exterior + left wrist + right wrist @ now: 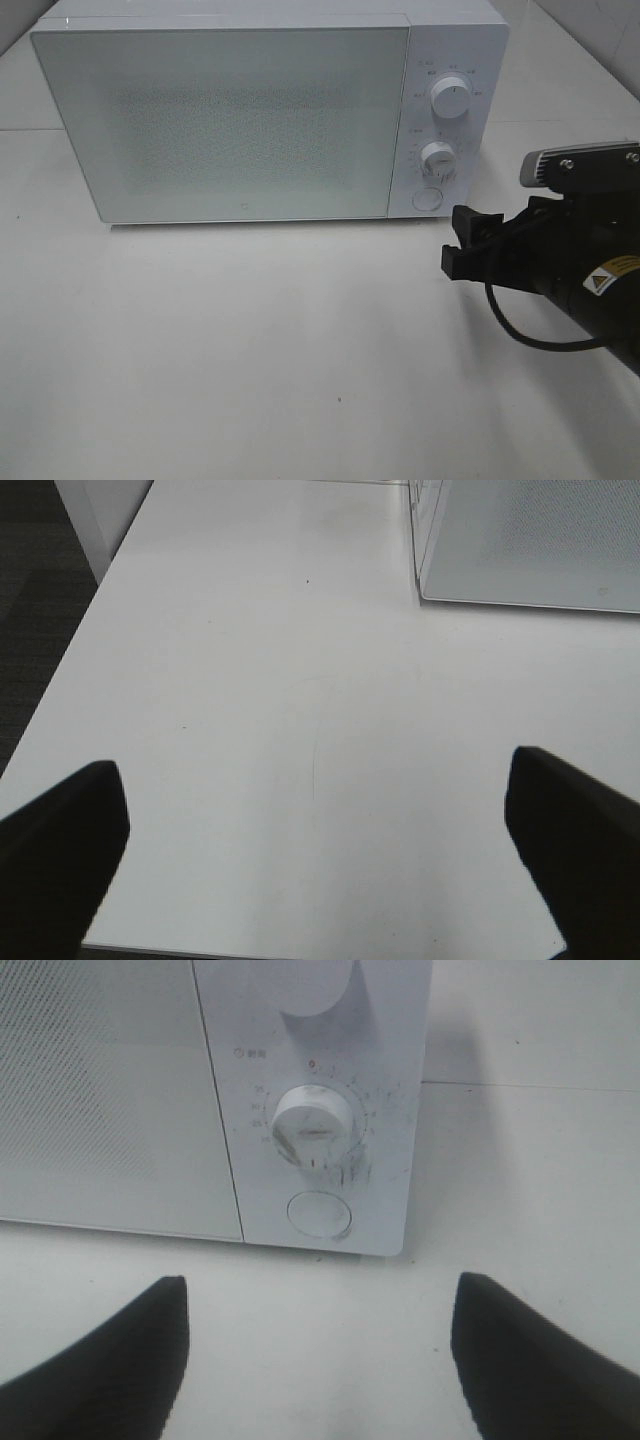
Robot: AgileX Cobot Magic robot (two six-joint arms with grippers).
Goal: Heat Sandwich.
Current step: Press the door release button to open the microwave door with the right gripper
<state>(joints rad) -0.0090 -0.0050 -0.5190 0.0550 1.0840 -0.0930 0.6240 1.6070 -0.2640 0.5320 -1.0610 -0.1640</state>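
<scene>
Closed white microwave (220, 120) on the surface (250, 350). The right end effector (458, 242) is held with fingers apart, empty, near the lower dial (438, 158). The left end effector (312, 765) is spread wide above the surface, empty. The place of the sandwich cannot be told.

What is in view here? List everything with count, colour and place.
microwave: one, white, back of the table, door shut
upper dial: one, white, microwave's right panel
lower dial: one, white, below the upper dial
button: one, white, round, below the lower dial
table: one, white, under everything
sandwich: none in view
cable: one, black, looped under the right arm
right gripper: one, black, open, in front of the panel, touching nothing
left gripper: one, black, open, over bare table short of the microwave's corner
</scene>
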